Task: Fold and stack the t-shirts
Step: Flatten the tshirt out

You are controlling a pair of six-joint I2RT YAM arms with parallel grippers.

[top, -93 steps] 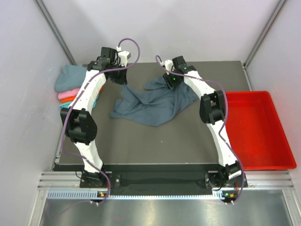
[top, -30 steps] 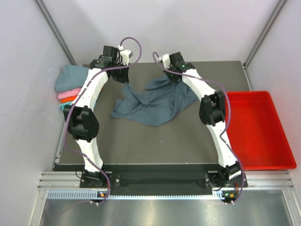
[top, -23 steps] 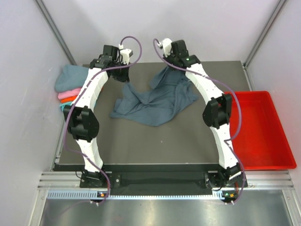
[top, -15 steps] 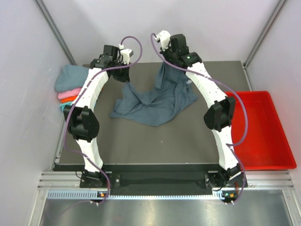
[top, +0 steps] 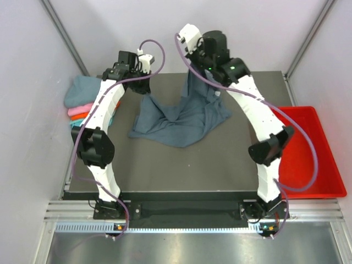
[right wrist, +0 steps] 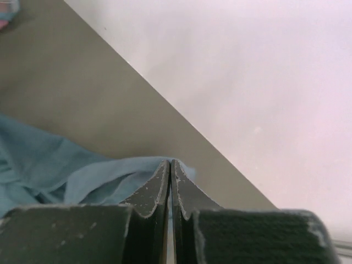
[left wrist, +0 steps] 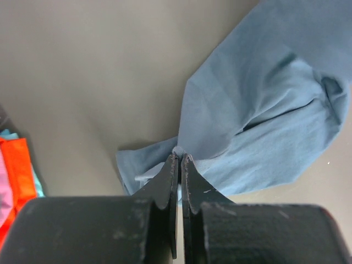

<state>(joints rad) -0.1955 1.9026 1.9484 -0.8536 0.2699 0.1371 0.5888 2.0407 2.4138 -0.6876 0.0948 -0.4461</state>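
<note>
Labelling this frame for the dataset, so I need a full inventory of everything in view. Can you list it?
blue-grey t-shirt: 1, slate blue-grey, crumpled on the far half of the table, pinched at two spots
folded t-shirts: 4 layers visible, dusty teal on top, then pink, orange and turquoise, stacked at the far-left corner
tray: 1, red, beside the table's right edge
table: 1, dark grey
arms: 2, white and black, based at the near edge
left claw: black, shut on the blue-grey t-shirt, low
right claw: black, shut on the blue-grey t-shirt, raised
</note>
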